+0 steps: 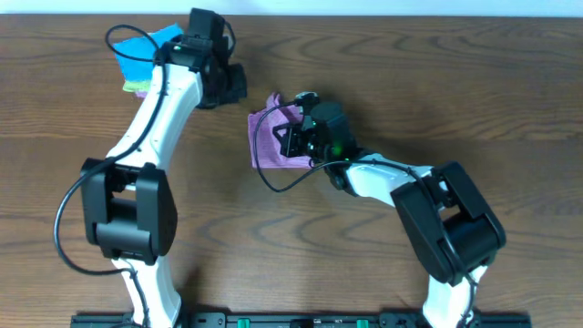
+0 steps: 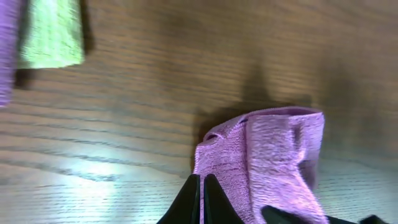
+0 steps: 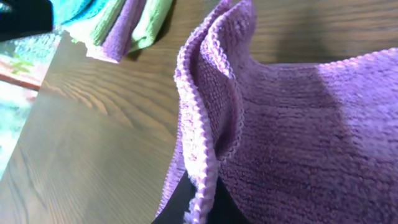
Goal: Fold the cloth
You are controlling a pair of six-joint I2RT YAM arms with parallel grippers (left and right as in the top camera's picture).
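The lilac cloth [image 1: 270,138] lies partly folded and rumpled in the middle of the table. My right gripper [image 1: 297,129] is shut on its hemmed edge and holds that edge lifted in a fold, as the right wrist view [image 3: 202,198] shows, with the cloth [image 3: 298,143] draped to the right. My left gripper [image 1: 230,84] hovers up and to the left of the cloth, apart from it. Its fingers [image 2: 202,190] are pressed together with nothing between them. The cloth [image 2: 267,155] lies beyond them.
A bright blue folded cloth [image 1: 146,47] sits at the back left on a light green one [image 1: 137,88], with a purple piece in the same stack [image 3: 121,31]. The green cloth shows in the left wrist view [image 2: 53,34]. The table's back edge is nearby.
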